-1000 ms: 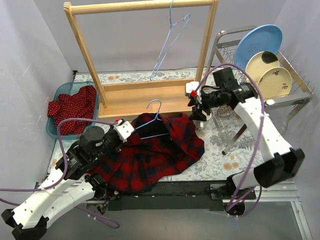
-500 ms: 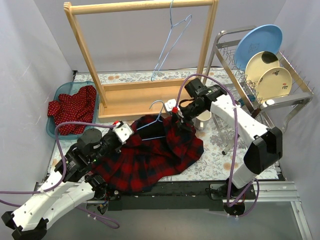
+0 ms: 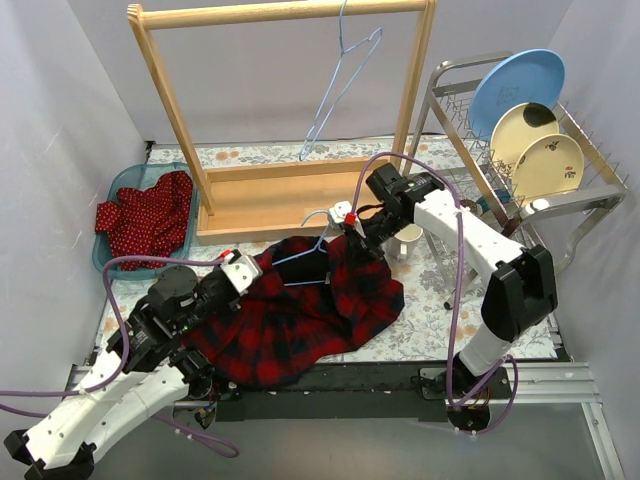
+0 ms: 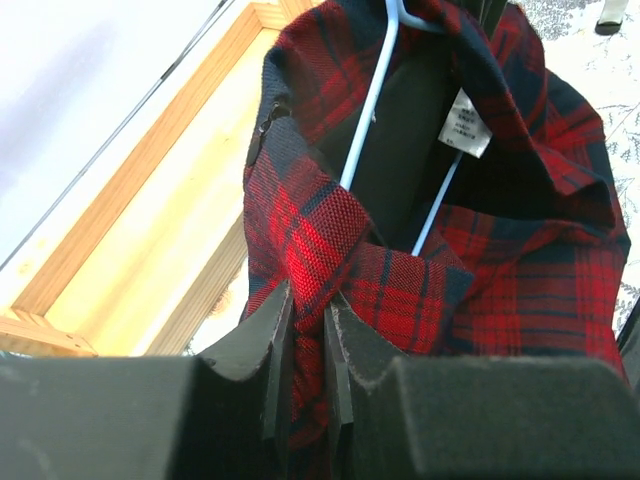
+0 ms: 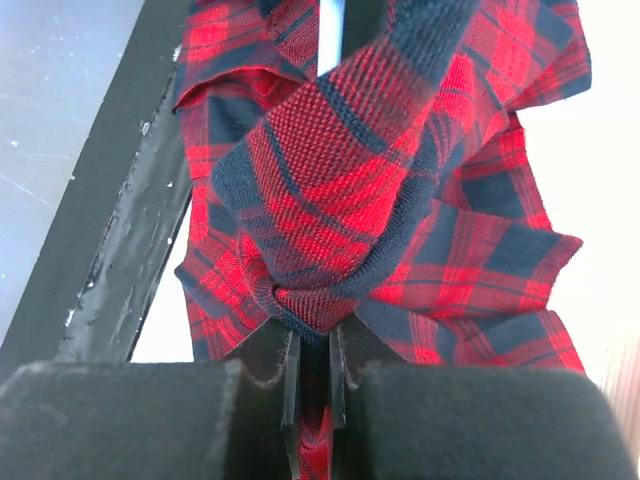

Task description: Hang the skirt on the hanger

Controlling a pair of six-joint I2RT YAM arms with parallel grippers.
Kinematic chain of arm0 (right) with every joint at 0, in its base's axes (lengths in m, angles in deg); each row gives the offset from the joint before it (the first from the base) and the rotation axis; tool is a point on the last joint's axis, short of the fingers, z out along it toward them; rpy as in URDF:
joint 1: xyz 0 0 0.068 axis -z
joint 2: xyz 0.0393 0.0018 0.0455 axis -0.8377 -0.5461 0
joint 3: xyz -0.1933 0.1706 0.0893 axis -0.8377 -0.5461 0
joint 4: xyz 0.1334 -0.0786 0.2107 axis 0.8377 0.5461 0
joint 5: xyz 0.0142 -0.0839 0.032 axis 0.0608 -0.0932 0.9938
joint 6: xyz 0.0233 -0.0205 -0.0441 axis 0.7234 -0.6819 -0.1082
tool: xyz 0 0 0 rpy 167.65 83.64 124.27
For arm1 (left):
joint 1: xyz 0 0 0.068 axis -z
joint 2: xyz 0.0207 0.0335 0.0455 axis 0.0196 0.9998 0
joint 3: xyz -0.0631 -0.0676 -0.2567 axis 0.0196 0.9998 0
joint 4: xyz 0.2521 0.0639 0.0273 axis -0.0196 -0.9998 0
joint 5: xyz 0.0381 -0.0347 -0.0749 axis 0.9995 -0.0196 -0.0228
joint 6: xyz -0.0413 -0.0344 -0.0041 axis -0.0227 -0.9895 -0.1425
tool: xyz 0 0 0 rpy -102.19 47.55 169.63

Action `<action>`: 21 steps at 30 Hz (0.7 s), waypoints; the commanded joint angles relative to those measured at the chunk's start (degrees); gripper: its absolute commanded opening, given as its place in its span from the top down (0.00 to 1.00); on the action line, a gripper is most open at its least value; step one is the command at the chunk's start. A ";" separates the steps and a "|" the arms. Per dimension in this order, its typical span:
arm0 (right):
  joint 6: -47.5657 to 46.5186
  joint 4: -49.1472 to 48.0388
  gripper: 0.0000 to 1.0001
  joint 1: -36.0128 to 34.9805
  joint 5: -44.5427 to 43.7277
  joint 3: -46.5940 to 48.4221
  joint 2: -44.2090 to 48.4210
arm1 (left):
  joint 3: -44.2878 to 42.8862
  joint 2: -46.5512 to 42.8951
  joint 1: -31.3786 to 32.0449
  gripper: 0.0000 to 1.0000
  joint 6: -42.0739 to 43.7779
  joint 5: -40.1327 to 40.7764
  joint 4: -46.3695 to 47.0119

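Note:
The red and navy plaid skirt lies bunched on the table in front of the wooden rack. A light blue wire hanger sits inside its open waist, hook pointing toward the rack. My left gripper is shut on the left waistband edge; the left wrist view shows a fold of skirt pinched between the jaws, with the hanger beyond. At the right side of the waist my right gripper is shut on a twisted fold of skirt, the cloth clamped between its jaws.
The wooden clothes rack stands behind the skirt with a second blue hanger on its top bar. A teal basket of red dotted cloth is at the left. A white cup and a dish rack with plates stand at the right.
My right arm swung left from beside the dish rack to the skirt's right waist edge, and its jaws went from open to shut on the cloth. The left gripper kept its hold.

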 commanded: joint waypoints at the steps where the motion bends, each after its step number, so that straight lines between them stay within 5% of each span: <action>1: 11.64 -5.12 0.99 -0.96 1.83 -0.59 8.13 | -0.31 0.87 -0.24 1.00 -1.20 -0.05 5.88; 6: 26.96 -12.88 0.99 -0.26 -4.32 -3.06 15.28 | -0.31 1.23 -0.16 0.53 -0.76 -2.51 3.69; 9: 34.88 -17.18 0.99 0.97 -7.13 -4.29 18.44 | -1.01 1.31 -0.16 0.36 -0.58 -3.04 2.98; 13: 40.33 -20.44 0.99 2.46 -9.95 -4.82 21.52 | -3.21 1.23 -0.16 0.33 -0.93 -1.82 2.72; 21: 52.28 -26.77 0.99 6.15 -23.49 -10.08 31.36 | -6.90 -2.11 -0.16 0.10 -0.94 9.70 5.70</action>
